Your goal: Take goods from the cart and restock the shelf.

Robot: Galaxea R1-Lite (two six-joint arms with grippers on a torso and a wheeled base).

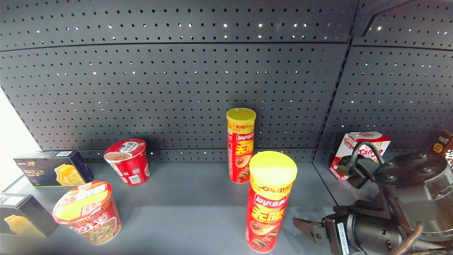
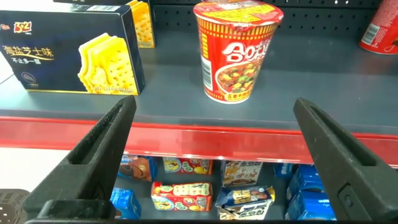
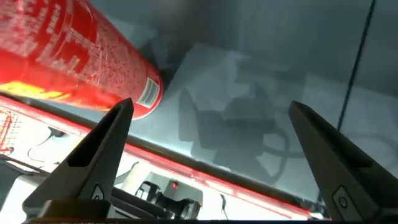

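From the head: on the dark grey metal shelf (image 1: 198, 198), finds a tall red cardboard chip canister with a yellow plastic lid (image 1: 270, 203) upright near the front edge, straight ahead of a second like canister (image 1: 241, 145) by the pegboard back. Probably filed so to keep like goods in one row. Puts the right gripper (image 1: 307, 229) low beside the front canister, apart from it. Further left, finds a red paper noodle cup (image 1: 88, 212) with another cup (image 1: 127, 161) behind, and a dark cardboard cracker box (image 1: 21, 217) with another box (image 1: 53, 172) behind.

From the left wrist: shows the left gripper (image 2: 214, 102) spread wide and empty, outside the shelf's red front strip (image 2: 205, 134), facing the front cup and box. Seemingly parked clear of the work.

From the right wrist: shows the right gripper's fingers wide apart, nothing between them, the front canister off to one side, untouched. Reads as goods already shelved; next, likely a nudge to the front canister.
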